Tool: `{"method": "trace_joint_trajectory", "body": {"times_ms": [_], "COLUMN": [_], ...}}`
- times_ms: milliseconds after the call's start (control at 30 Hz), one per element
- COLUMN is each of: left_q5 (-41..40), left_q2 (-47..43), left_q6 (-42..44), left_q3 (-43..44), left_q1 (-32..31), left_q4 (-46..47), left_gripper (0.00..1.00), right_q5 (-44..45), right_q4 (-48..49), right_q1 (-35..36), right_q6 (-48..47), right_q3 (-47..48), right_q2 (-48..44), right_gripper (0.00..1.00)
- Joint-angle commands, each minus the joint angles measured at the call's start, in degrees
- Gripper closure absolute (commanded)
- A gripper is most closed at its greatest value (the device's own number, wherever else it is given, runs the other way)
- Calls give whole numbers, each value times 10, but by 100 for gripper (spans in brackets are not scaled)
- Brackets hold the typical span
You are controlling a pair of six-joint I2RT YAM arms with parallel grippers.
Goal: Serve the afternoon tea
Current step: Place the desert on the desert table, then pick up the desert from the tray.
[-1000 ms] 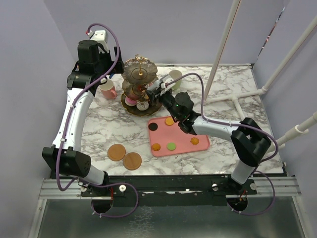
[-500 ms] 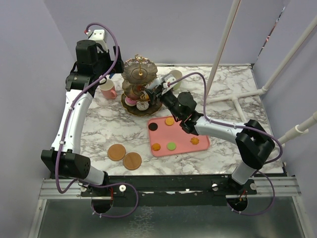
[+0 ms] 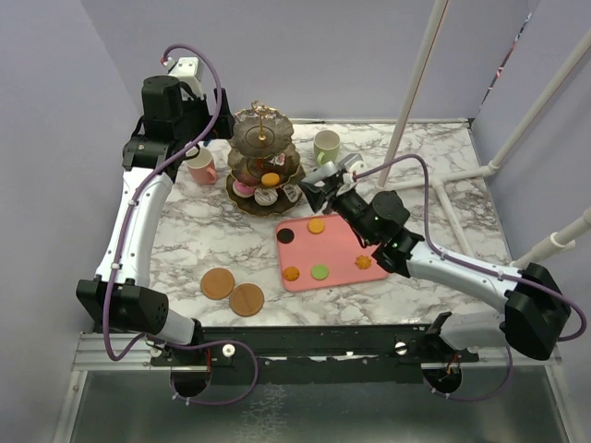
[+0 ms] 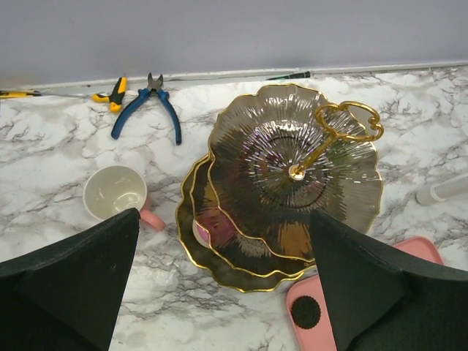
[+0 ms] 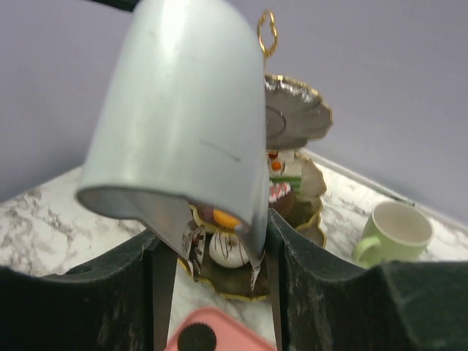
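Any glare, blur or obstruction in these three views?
Left wrist: sharp, with glare on the top tier of the stand. Right wrist: a pale curved shape near the lens looks soft and hides much of the scene. Top external: even light, soft shadows.

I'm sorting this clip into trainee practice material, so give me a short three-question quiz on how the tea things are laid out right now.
1. Count: how many toy pastries lie on the pink tray?
2. True or false: both brown coasters are bare, with no mug on them.
3. Pick one: which tier of the three-tier stand holds no pastry? A top, B middle, C bottom.
Key: 1. Five. 2. True; the pink mug and the pale-green mug stand on the table beside the stand. 3. A.
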Motion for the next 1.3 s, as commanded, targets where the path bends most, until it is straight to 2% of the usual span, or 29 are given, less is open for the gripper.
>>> {"method": "trace_joint_trajectory", "body": {"times_ms": [0, 167, 300, 867, 1267], "left_q5": [52, 120, 142, 126, 132], "left_q2": [-13, 3, 10, -9, -11], "left_q6": [1, 7, 3, 16, 17], "left_q3": [-13, -3, 4, -10, -7], "left_q1": [2, 1, 0, 0, 0], "left_q4": [6, 6, 6, 6, 6], "left_gripper": [1, 1, 1, 1, 1], "right_q5": [28, 48, 70, 116, 146], "right_q4": [-48, -61, -60, 34, 58], "right_q1": [4, 4, 3, 0, -4], "right_q6": [14, 29, 39, 14, 6], "right_q3": [-68, -117, -135, -114, -118], "right_q2": [-49, -73, -66, 72, 115], "right_gripper": [53, 53, 53, 52, 49]}}
